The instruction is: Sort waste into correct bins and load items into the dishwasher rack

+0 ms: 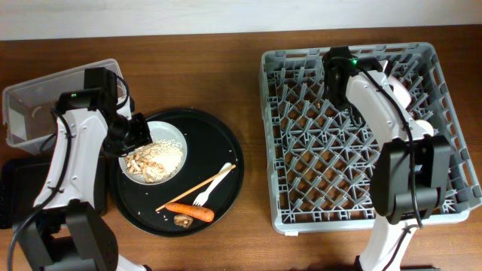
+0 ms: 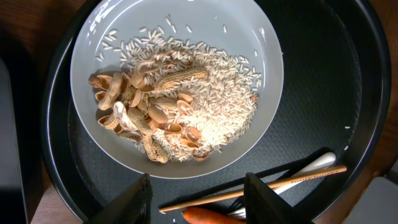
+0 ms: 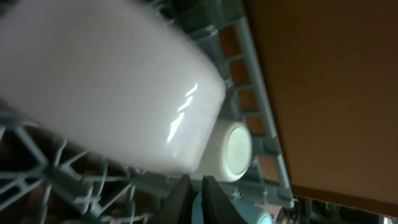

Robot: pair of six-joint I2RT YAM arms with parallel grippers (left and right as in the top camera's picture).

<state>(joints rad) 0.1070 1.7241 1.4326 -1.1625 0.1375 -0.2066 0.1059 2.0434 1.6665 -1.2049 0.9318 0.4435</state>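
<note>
The white plate lies on the left side of the round black tray, heaped with waste. The overhead view shows this only as a pale mound, but the left wrist view resolves it into rice grains and peanut shells. The left gripper hangs over the plate's near rim with its fingers spread and holding nothing. By the tray's near rim the carrot lies almost parallel to the tabletop's near edge, tip to the left. The fork lies diagonally beside a chopstick, tines near-left and handle toward the tray's right rim. The right wrist view shows the right gripper, its fingers almost together with nothing between them. It is inside the dishwasher rack by a white cup lying on its side.
</note>
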